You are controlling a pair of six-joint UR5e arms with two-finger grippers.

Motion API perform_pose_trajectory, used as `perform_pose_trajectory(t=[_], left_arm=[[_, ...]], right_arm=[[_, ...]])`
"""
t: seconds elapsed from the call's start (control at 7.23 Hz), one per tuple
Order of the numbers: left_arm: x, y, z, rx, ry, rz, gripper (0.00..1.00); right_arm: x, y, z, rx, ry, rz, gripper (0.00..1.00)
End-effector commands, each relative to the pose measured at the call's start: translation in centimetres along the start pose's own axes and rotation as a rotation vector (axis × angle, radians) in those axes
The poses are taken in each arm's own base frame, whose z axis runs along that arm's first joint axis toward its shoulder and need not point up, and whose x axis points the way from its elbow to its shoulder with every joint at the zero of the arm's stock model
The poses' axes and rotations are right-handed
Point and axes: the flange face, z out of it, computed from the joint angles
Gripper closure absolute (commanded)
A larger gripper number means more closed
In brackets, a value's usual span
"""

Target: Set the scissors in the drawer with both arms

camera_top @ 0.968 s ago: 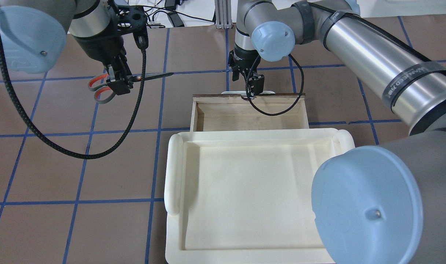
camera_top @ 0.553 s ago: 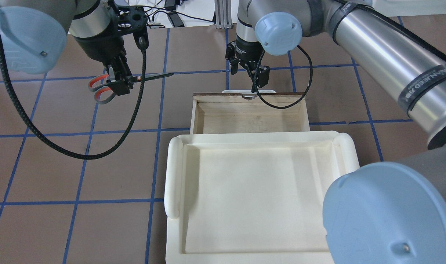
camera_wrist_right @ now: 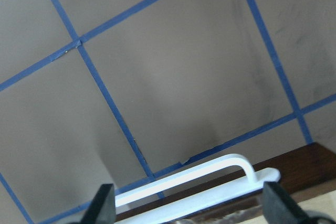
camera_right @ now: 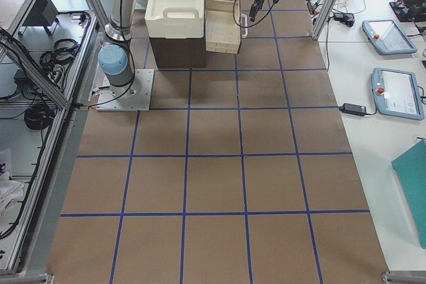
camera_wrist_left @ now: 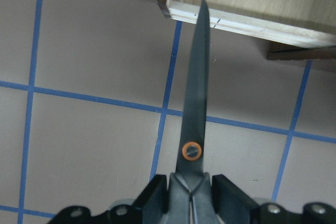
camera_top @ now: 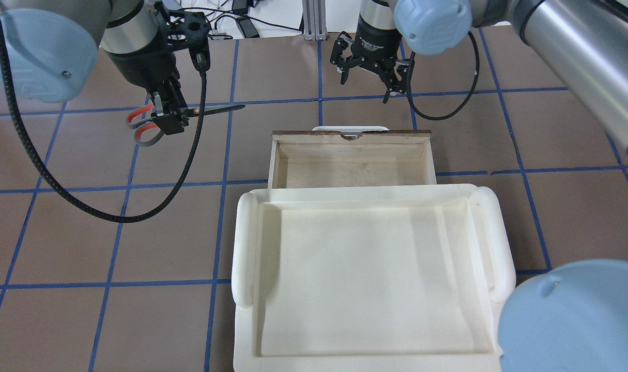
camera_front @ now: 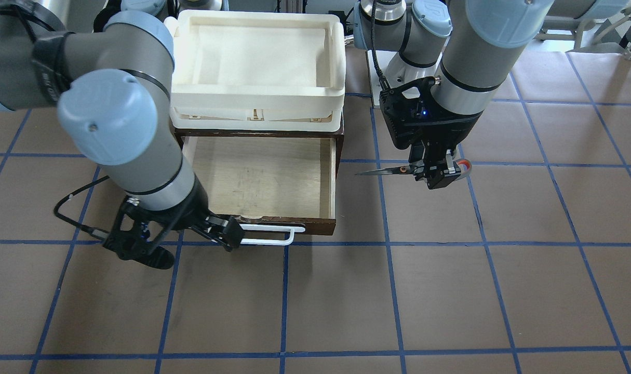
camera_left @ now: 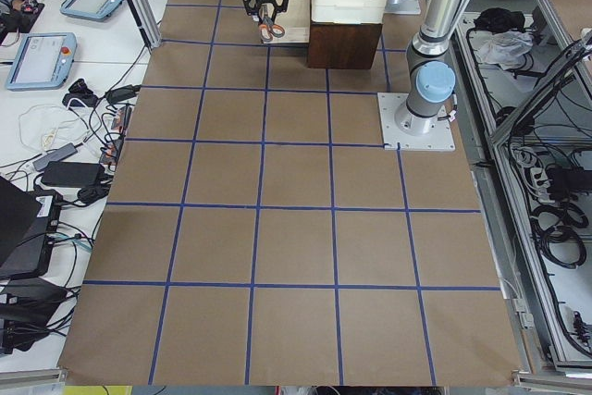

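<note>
The scissors [camera_top: 153,123] are held level above the table by my left gripper [camera_top: 170,117], which is shut on them near the pivot. Their closed blades point toward the drawer [camera_top: 275,160], to the left of it and short of its side wall. In the left wrist view the scissors' blade [camera_wrist_left: 197,103] tip reaches the drawer's corner [camera_wrist_left: 173,9]. In the front-facing view the scissors [camera_front: 383,170] hang beside the pulled-out drawer [camera_front: 327,176]. My right gripper [camera_top: 366,88] is open and empty, raised just beyond the drawer's white bar handle [camera_top: 350,127]. The handle [camera_wrist_right: 199,178] shows between its spread fingers.
A cream-white plastic tray [camera_top: 243,243] sits on the dark cabinet top [camera_front: 341,132], behind the open drawer. Brown table surface with blue grid lines lies all around. Black cables [camera_top: 86,206] loop from both wrists.
My right gripper has moved up and away from the drawer front. The left gripper with the scissors has stayed in place.
</note>
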Motion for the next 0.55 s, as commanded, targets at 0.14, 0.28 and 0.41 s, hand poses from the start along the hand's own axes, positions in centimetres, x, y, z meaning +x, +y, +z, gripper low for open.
perform_pose_trajectory(t=[0.14, 0.28, 0.41], left_arm=[[2.1, -4.6, 0.3, 0.074, 0.037, 0.046, 0.93], [3.6, -7.1, 0.0, 0.075, 0.033, 0.091, 0.93], [4.4, -8.7, 0.6, 0.071, 0.044, 0.108, 0.93]], right_arm=[[7.6, 1.0, -5.9, 0.085, 0.133, -0.248, 0.00], [8.0, 2.1, -7.6, 0.099, 0.136, -0.309, 0.00], [8.1, 2.5, -7.8, 0.096, 0.140, -0.338, 0.00]])
